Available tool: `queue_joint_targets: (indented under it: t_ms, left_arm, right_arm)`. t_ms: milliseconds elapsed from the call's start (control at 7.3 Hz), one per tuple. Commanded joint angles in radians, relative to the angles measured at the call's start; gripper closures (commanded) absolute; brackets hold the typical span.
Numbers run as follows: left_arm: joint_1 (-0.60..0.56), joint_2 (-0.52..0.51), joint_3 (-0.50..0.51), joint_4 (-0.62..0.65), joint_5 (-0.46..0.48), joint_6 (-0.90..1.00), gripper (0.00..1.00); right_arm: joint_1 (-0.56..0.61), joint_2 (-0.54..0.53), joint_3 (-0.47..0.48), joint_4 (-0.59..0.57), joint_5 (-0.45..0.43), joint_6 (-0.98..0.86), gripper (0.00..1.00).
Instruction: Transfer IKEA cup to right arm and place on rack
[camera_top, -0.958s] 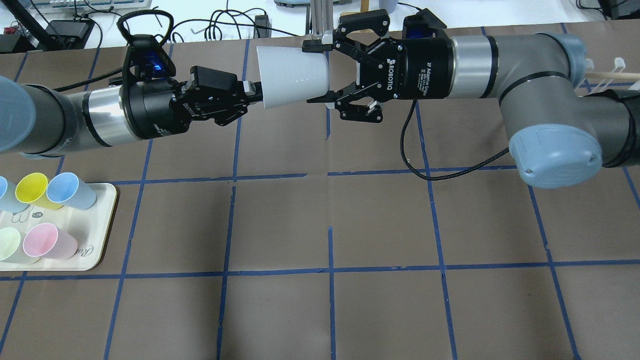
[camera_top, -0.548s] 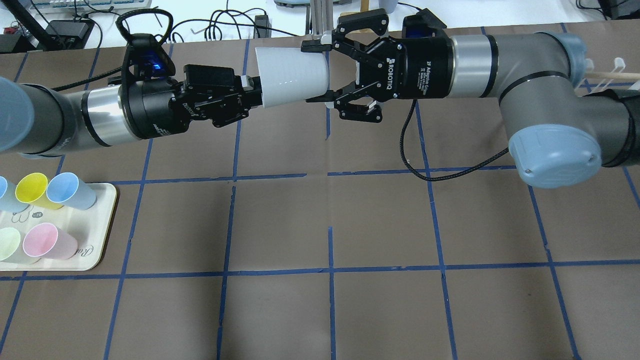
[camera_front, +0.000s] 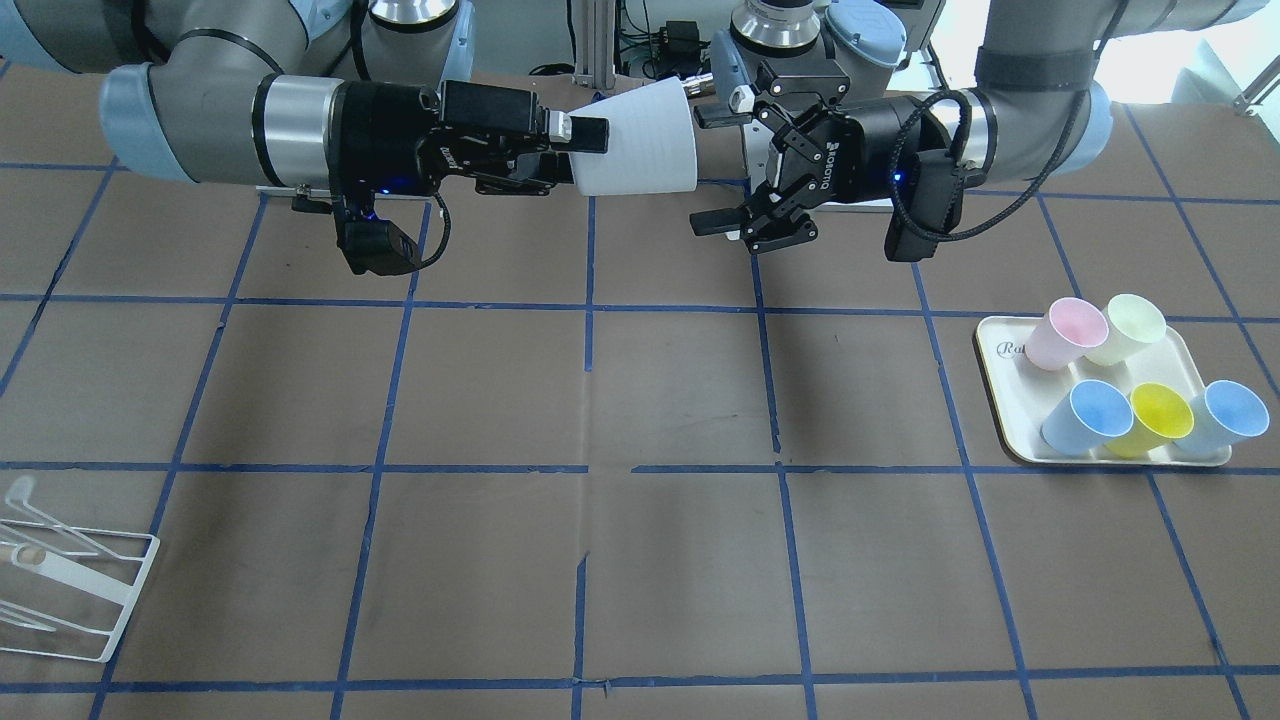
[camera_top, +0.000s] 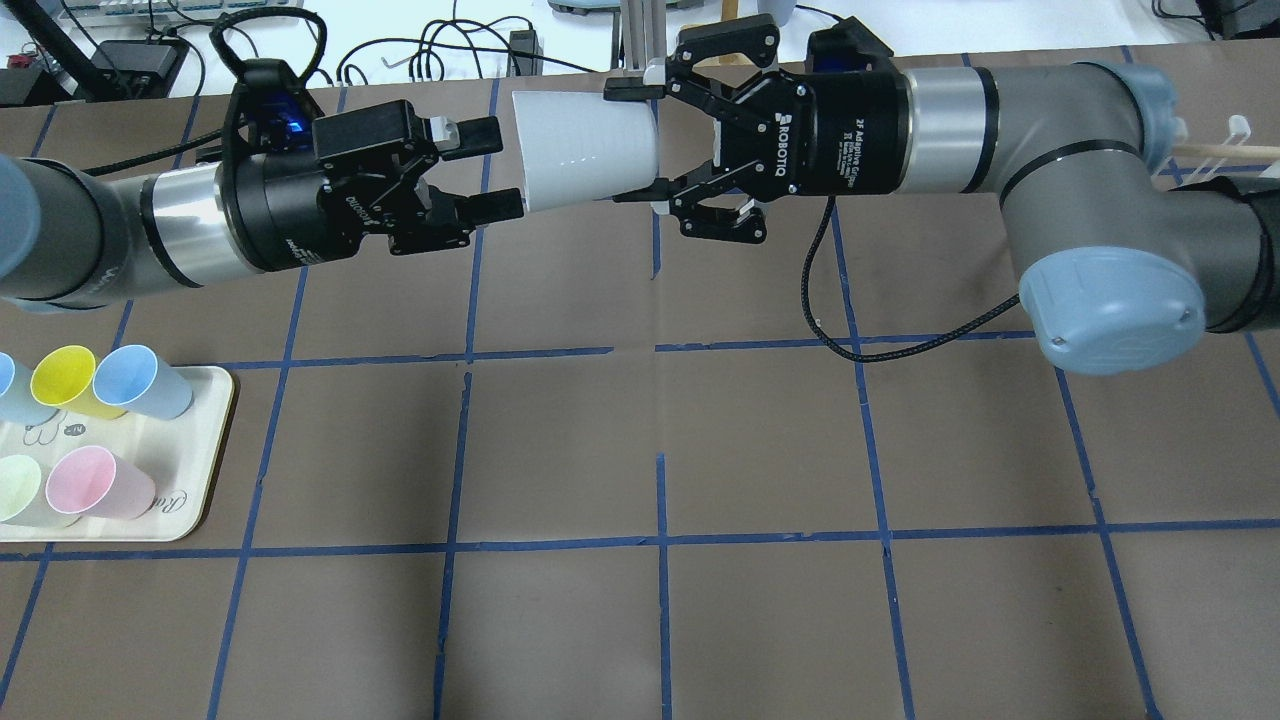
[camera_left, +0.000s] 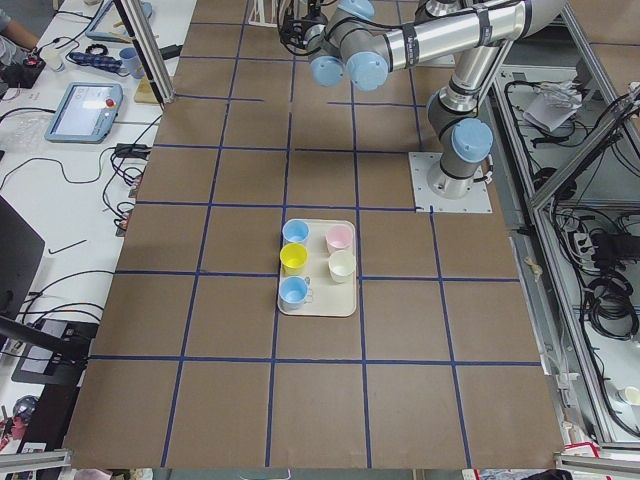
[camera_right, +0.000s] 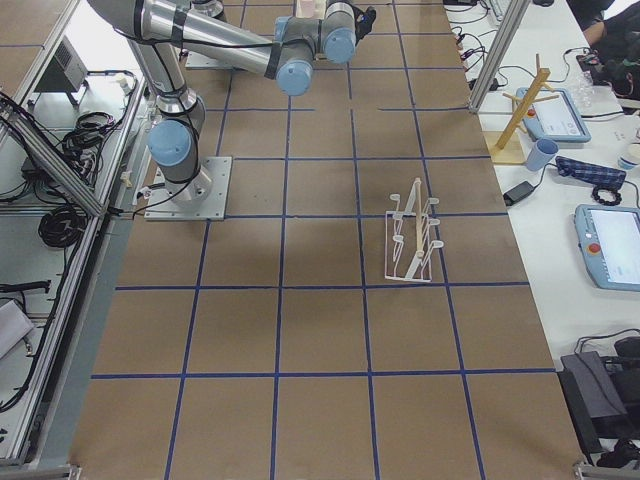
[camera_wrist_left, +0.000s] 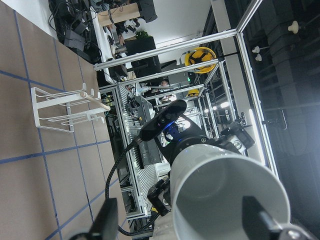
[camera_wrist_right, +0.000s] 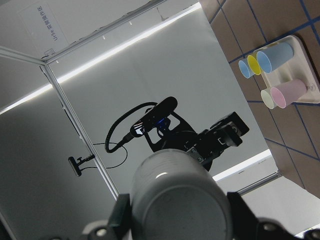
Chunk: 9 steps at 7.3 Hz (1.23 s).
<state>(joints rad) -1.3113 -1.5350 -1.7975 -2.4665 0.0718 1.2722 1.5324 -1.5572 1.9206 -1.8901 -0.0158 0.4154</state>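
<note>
The IKEA cup (camera_top: 585, 150), pale and ribbed, is held level in the air over the table's far side. Its open rim faces my left gripper. My right gripper (camera_top: 636, 145) is shut on the cup near its base, one finger on each side. The right wrist view shows the cup's base (camera_wrist_right: 175, 195) between those fingers. My left gripper (camera_top: 490, 168) is open and empty, its fingertips just off the rim. The left wrist view looks into the cup's mouth (camera_wrist_left: 225, 200). The white wire rack (camera_front: 75, 590) stands at the table's right end and also shows in the exterior right view (camera_right: 410, 245).
A cream tray (camera_top: 215, 450) at the table's left end holds several coloured cups: blue, yellow (camera_top: 62, 378), pink and pale green. A black cable (camera_top: 850, 330) hangs from the right wrist. Brown paper with a blue tape grid covers the table.
My left gripper has opened, let go of the cup's rim and drawn back a little to the left. My right gripper stays shut on the cup, which has hardly moved.
</note>
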Motion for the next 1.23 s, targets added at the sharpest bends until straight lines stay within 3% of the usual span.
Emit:
queue_joint_targets:
  t_ms: [0, 411, 685, 1095]
  left_arm:
    - [0.091, 0.003, 0.041, -0.096, 0.076, 0.0, 0.0]
    - [0.248, 0.012, 0.154, -0.216, 0.329, -0.042, 0.0]
    - [0.245, -0.02, 0.181, -0.136, 0.354, -0.138, 0.0]
    - [0.115, -0.025, 0.181, 0.251, 0.575, -0.573, 0.0]
  right_arm:
    - [-0.006, -0.001, -0.009, -0.021, 0.002, 0.048, 0.48]
    - [-0.03, 0.0, -0.014, -0.043, -0.019, 0.078, 0.48]
    - [-0.055, -0.036, -0.015, -0.061, -0.302, 0.092, 0.5]
    - [-0.061, -0.083, -0.061, -0.032, -0.716, 0.088, 0.5]
